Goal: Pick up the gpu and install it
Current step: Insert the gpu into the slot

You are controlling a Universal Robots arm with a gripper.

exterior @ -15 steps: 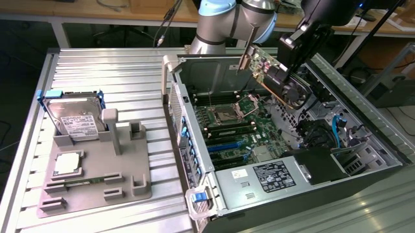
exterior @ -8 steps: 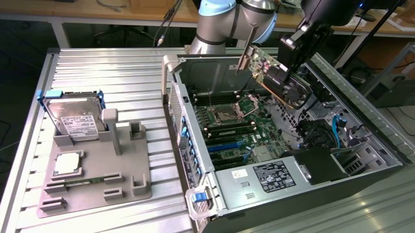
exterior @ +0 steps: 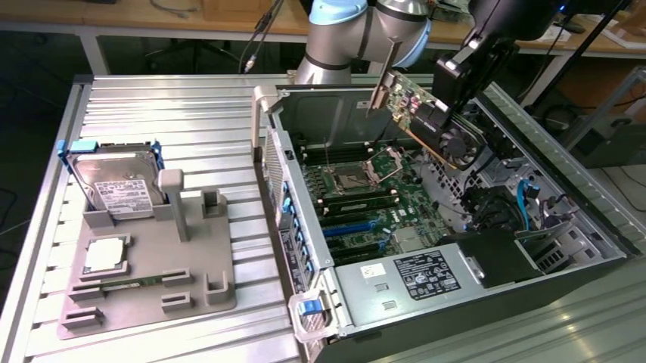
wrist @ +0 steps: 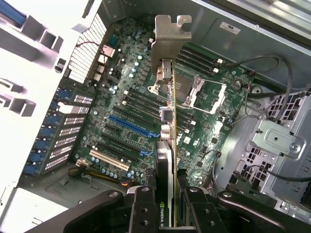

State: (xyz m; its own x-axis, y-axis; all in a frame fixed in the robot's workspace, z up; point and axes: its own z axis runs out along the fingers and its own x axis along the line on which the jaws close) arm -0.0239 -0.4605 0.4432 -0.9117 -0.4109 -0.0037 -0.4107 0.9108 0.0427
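Edgewise, the gpu juts forward, pinched in the gripper.

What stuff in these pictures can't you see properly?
Exterior view: the gpu hides the part of the motherboard beneath it.
Exterior view: the picture's edge cuts off the arm.
Exterior view: the print on the hard drive label is too tiny to read.
Wrist view: the gpu stands edge-on in the gripper, so its flat faces are hidden.
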